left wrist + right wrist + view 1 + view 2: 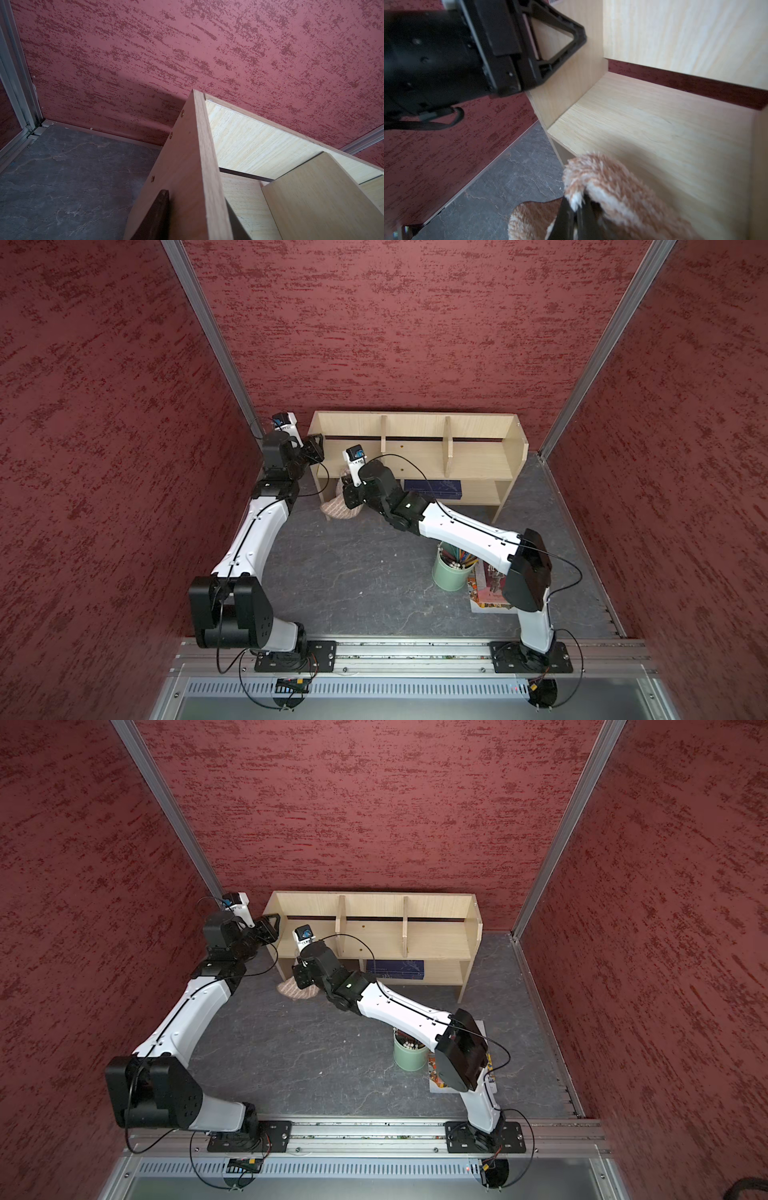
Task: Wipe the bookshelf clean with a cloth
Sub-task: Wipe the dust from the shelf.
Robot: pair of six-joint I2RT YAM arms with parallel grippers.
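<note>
The light wood bookshelf (pixel 478 456) (pixel 436 940) stands against the back wall. My left gripper (pixel 316 448) (pixel 270 928) (pixel 195 204) is clamped on its left end panel (pixel 187 155). One dark finger (pixel 159 216) lies on the panel's outer face and the other is hidden inside. The tan striped cloth (pixel 340 508) (pixel 297 990) (pixel 623 187) drapes over the front edge of the upper shelf's left bay and hangs well above the table. My right gripper (pixel 349 491) (pixel 575 207) is shut on a fold of it, above the shelf board (pixel 654 124).
A green cup of pencils (pixel 449 572) (pixel 409 1056) and a colourful magazine (pixel 488 597) (pixel 440 1081) sit under my right arm. A dark blue book (pixel 434 489) (pixel 395 969) lies on the lower shelf. Red walls close in on three sides.
</note>
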